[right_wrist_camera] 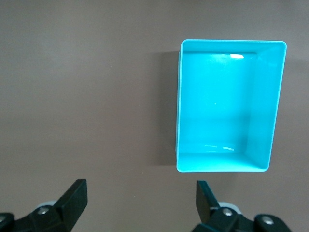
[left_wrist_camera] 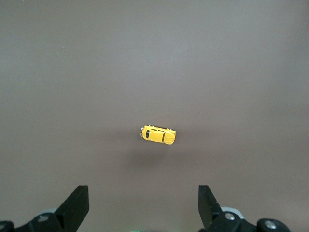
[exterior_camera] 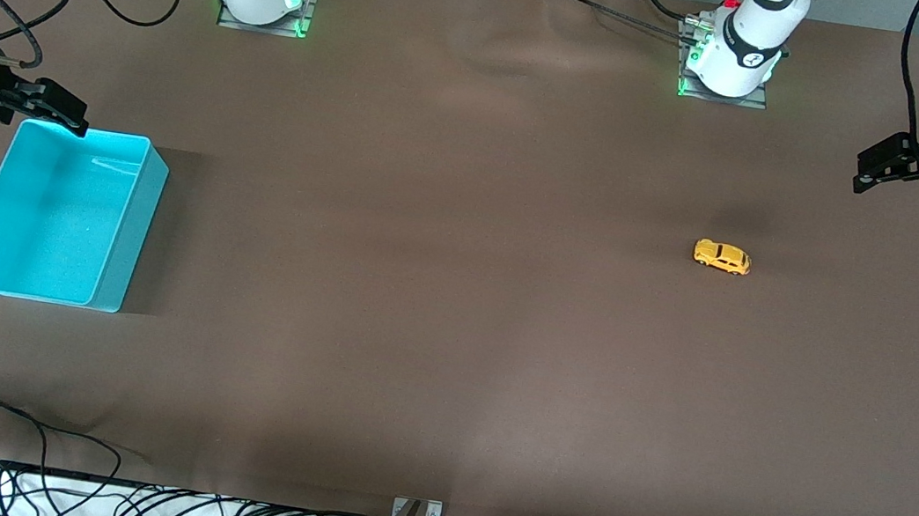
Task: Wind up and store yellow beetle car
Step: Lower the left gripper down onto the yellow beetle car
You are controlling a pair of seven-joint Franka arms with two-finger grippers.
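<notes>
The yellow beetle car (exterior_camera: 722, 257) sits on its wheels on the brown worktop (exterior_camera: 452, 310), out toward the left arm's end, all alone with bare surface around it. The left tool (exterior_camera: 879, 171) hangs in the air at that same end of the worktop, fingers (left_wrist_camera: 77, 205) spread wide with nothing between them, and from its wrist camera the car (left_wrist_camera: 158, 135) lies just ahead of the open fingertips, side-on, well clear of both. Over at the right arm's end, the right tool (exterior_camera: 57, 112) hovers above the rim of the turquoise bin (exterior_camera: 120, 240) on the side toward the robots' bases, its fingers (right_wrist_camera: 75, 200) also parted wide and gripping nothing. In its wrist view the bin (right_wrist_camera: 181, 101) stands open and upright on the worktop, ahead of the tool and offset toward one finger. Car and bin are well apart, nearly the whole worktop between them.
</notes>
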